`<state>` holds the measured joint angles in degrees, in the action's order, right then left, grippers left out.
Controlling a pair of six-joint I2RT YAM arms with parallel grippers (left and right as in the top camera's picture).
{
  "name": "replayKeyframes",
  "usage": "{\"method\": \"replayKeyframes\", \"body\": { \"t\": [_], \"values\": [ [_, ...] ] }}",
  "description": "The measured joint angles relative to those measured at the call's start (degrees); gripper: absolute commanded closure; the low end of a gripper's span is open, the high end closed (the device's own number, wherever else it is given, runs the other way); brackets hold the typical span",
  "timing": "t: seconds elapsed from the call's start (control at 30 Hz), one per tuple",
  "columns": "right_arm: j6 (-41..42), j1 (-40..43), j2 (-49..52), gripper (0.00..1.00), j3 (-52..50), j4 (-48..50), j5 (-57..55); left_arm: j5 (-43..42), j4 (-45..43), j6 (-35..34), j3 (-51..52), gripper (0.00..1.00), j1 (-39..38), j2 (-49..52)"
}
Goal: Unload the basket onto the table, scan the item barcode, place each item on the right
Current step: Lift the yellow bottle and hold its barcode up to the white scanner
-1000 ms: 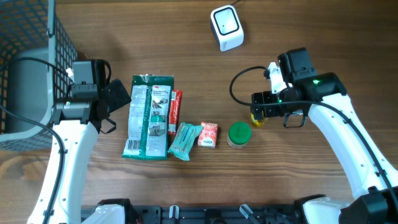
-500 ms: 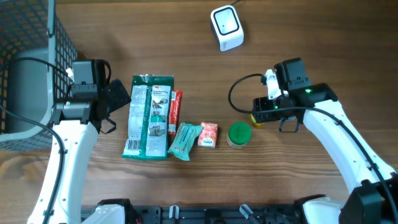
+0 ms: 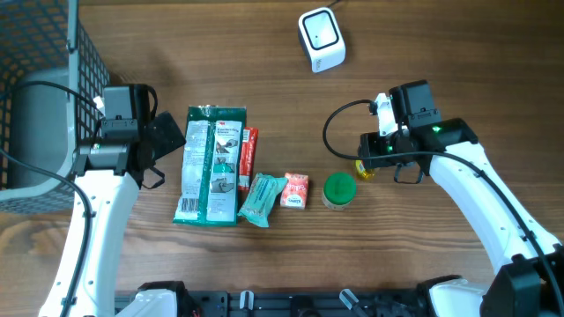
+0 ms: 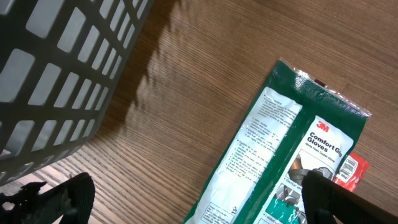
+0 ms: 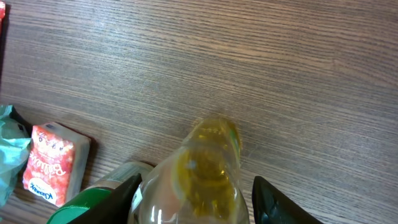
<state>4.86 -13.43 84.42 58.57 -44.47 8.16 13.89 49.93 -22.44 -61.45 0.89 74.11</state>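
Right pincer (image 5: 196,190) straddles the small clear yellow plastic bottle (image 5: 208,162), just right of the green-lidded round jar (image 3: 339,189); whether it grips yet, I cannot tell. Squeeze squarely, lift straight, then turn the barcode toward the far white boxy scanner (image 3: 321,40).

Right pincer (image 3: 367,160) at yellow bottle (image 3: 363,170), green-lidded jar (image 3: 339,190) beside, scanner (image 3: 320,39) well apart

Left gripper (image 3: 169,155) held above the table, jaws spread wide, right gripper (image 5: 196,198) reaching inward, jaws partly apart
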Motion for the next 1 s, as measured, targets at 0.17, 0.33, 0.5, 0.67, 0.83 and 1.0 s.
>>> {"method": "replayKeyframes", "body": {
  "t": [0.17, 0.33, 0.5, 0.67, 0.83, 1.0],
  "values": [
    [0.0, -0.04, 0.0, 0.62, 0.37, -1.18, -0.02, 0.0, 0.0, -0.02, 0.0, 0.0, 0.0, 0.0],
    [0.2, 2.86, -0.52, 0.74, 6.69, -10.05, 2.71, 0.0, 0.0, -0.02, 0.0, 0.0, -0.02, 0.0],
    [-0.04, 12.92, -5.01, 0.8, 10.49, -11.87, 21.16, 0.0, 0.0, -0.02, 0.0, 0.0, -0.02, 0.0],
    [-1.62, 17.51, -4.94, 0.92, 10.49, -11.87, 44.35, 0.0, 0.0, -0.02, 0.0, 0.0, -0.02, 0.0],
    [-4.68, 17.49, -4.94, 0.91, 10.49, -13.9, 58.86, -0.02, 0.0, -0.02, 0.0, 0.0, -0.02, 0.0],
    [-6.32, 17.49, -4.94, 0.91, 10.49, -14.95, 65.81, 0.0, 0.0, 0.0, 0.0, 0.0, -0.02, 0.0]
  ]
}}
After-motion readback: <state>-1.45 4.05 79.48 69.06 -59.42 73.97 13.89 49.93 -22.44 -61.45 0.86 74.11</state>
